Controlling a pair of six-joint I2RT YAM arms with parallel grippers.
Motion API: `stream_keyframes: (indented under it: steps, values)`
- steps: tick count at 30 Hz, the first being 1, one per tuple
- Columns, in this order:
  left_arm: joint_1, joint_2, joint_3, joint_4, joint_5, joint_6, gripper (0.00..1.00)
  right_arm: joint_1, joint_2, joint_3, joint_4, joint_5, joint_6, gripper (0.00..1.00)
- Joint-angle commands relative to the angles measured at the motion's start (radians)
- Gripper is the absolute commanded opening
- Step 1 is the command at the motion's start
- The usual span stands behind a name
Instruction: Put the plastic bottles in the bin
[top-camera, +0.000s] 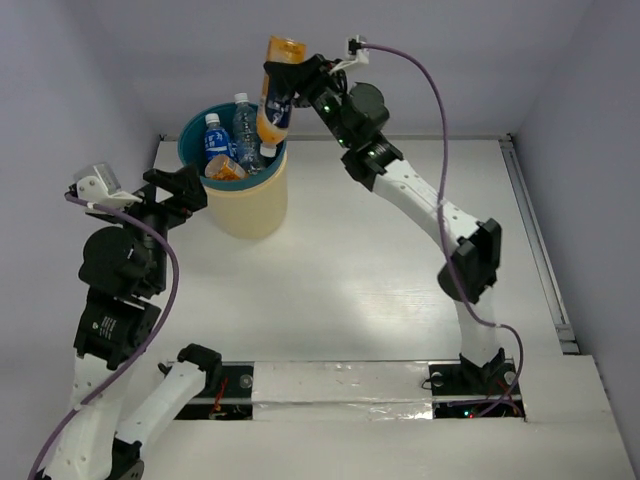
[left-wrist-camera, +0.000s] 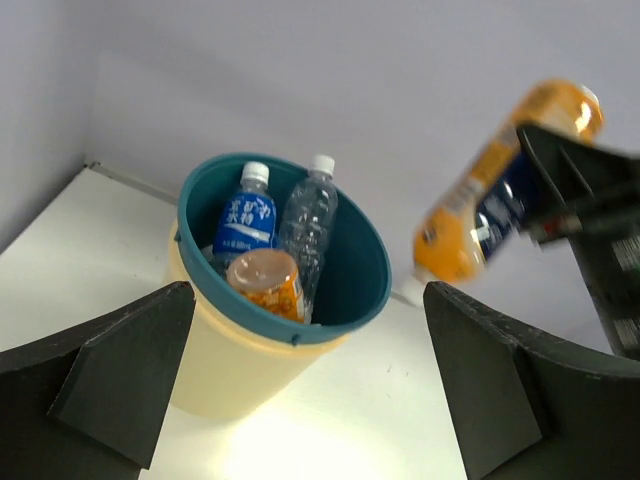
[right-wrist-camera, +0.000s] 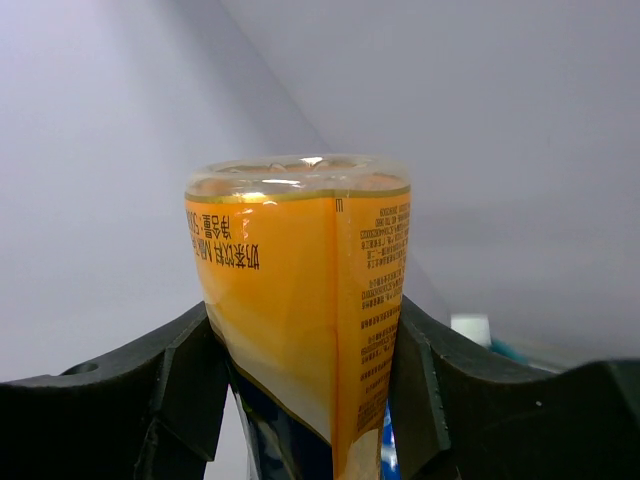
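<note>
Clamping the orange bottle (top-camera: 277, 95) cap-down between our right gripper (top-camera: 298, 88)'s fingers, we hang it over the bin (top-camera: 250, 205), left gripper (top-camera: 183, 188) gaping empty.

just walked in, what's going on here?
Right gripper holds an orange bottle cap-down by the bin rim, not yet released. At least three bottles already sit in the bin: a blue-labelled bottle, a clear bottle and an orange-labelled bottle. Left gripper hangs open and empty beside the bin.

Orange bottle (top-camera: 270, 120) — teal-rimmed cream bin (top-camera: 250, 205).
</note>
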Motion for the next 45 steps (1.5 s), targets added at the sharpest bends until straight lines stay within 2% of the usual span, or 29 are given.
stream_keyframes:
  steps: [1,2,5,11,14,17,18,22,24,26,32,36,41,44,45]
  values:
    - [0.003,-0.019,-0.074,0.000,0.076,-0.020,0.99,0.023,0.135,0.257,-0.012,0.099,-0.069,0.50]
    - [0.003,-0.031,-0.085,-0.005,0.078,-0.023,0.99,0.032,0.219,0.388,-0.051,0.109,-0.114,0.50]
    - [0.003,-0.085,-0.133,0.010,0.098,-0.029,0.99,0.051,0.304,0.497,-0.077,0.150,-0.192,0.49]
    - [0.003,-0.153,-0.183,0.007,0.104,-0.040,0.99,0.081,0.330,0.341,-0.050,0.207,-0.358,0.49]
    - [0.003,-0.166,-0.191,0.000,0.099,-0.046,0.99,0.115,0.307,0.244,-0.008,0.240,-0.502,0.51]
    - [0.003,-0.166,-0.197,-0.004,0.102,-0.055,0.99,0.141,0.266,0.139,0.038,0.251,-0.550,0.60]
    - [0.003,-0.162,-0.199,-0.005,0.105,-0.060,0.99,0.152,0.257,0.117,0.048,0.260,-0.559,0.71]
    - [0.003,-0.145,-0.185,-0.011,0.113,-0.069,0.99,0.152,0.220,0.088,0.044,0.254,-0.574,0.90]
    - [0.003,-0.137,-0.176,-0.019,0.104,-0.070,0.99,0.161,0.189,0.091,0.030,0.233,-0.562,0.92]
    - [0.003,-0.130,-0.160,-0.022,0.096,-0.072,0.99,0.161,0.168,0.106,0.007,0.222,-0.539,1.00]
    - [0.003,-0.123,-0.119,-0.059,0.078,-0.089,0.99,0.161,0.080,0.154,-0.100,0.236,-0.496,1.00]
    - [0.003,-0.145,-0.130,-0.071,0.070,-0.109,0.99,0.161,-0.024,0.019,-0.059,0.253,-0.482,1.00]
    - [0.003,-0.163,-0.153,-0.076,0.087,-0.129,0.99,0.161,-0.214,-0.238,0.035,0.276,-0.458,0.97]
    - [0.003,-0.170,-0.160,-0.077,0.114,-0.141,0.99,0.161,-0.306,-0.387,0.056,0.297,-0.441,0.87]
    - [0.003,-0.173,-0.163,-0.071,0.137,-0.143,0.99,0.161,-0.384,-0.433,0.059,0.300,-0.423,0.78]
